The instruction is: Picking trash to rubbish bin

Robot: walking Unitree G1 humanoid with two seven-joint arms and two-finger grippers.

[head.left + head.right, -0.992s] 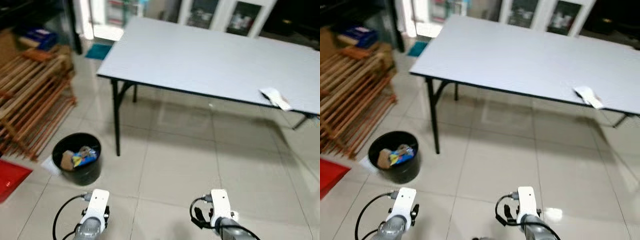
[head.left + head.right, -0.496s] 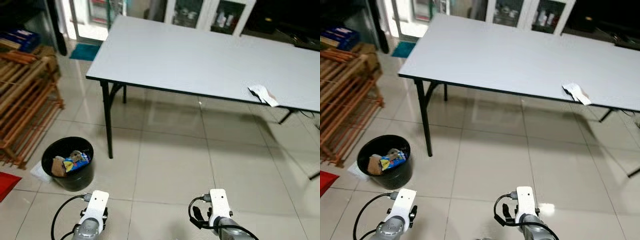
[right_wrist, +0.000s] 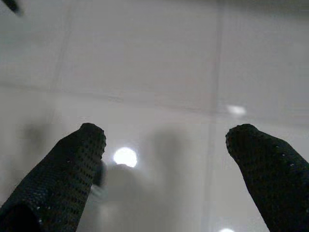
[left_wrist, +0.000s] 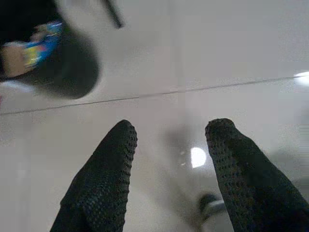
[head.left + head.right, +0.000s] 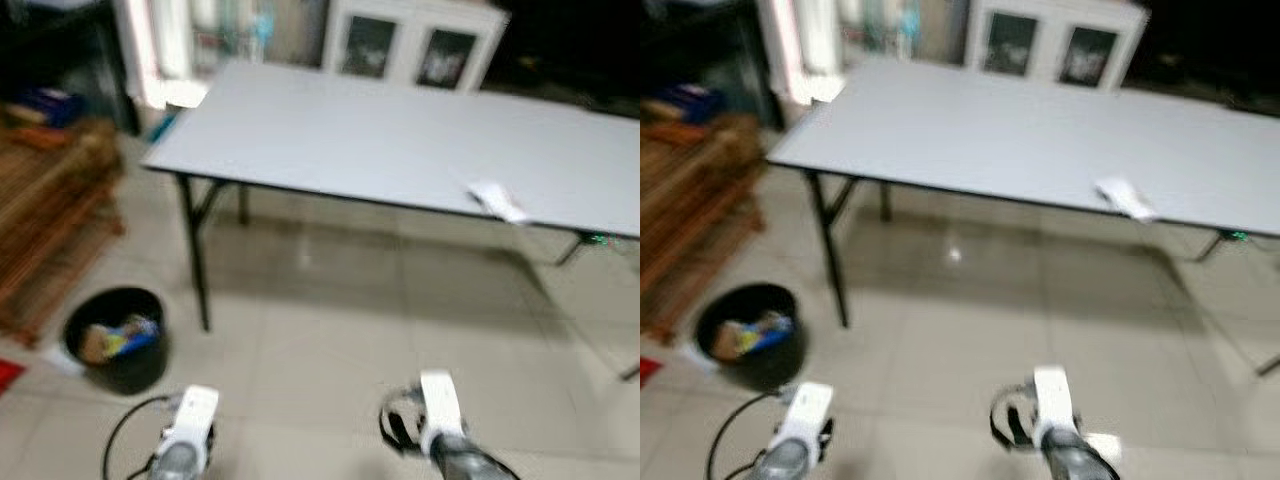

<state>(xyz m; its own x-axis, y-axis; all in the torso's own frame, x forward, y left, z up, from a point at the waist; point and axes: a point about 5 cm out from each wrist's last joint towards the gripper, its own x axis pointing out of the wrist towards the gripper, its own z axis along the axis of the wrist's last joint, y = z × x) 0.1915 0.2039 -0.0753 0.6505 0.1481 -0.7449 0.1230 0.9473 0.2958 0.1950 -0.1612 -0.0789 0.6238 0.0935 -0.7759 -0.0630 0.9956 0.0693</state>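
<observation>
Left eye view, blurred, puts the white scrap of trash (image 5: 497, 201) on the grey table (image 5: 380, 140), near its front edge, well ahead of both grippers and off to the right, its long axis slanting along that edge. I judge the right gripper (image 3: 169, 159) the nearer one. It hangs wide open over bare floor tiles, holding nothing; the left gripper (image 4: 171, 159) likewise gapes empty, the black bin (image 5: 112, 338) ahead to its left.

"Can you read any words or numbers here?"

"No. The wrappers in the black bin (image 5: 112, 340) are too blurry, and the white scrap (image 5: 497, 200) on the surface (image 5: 380, 140) shows no letters."
</observation>
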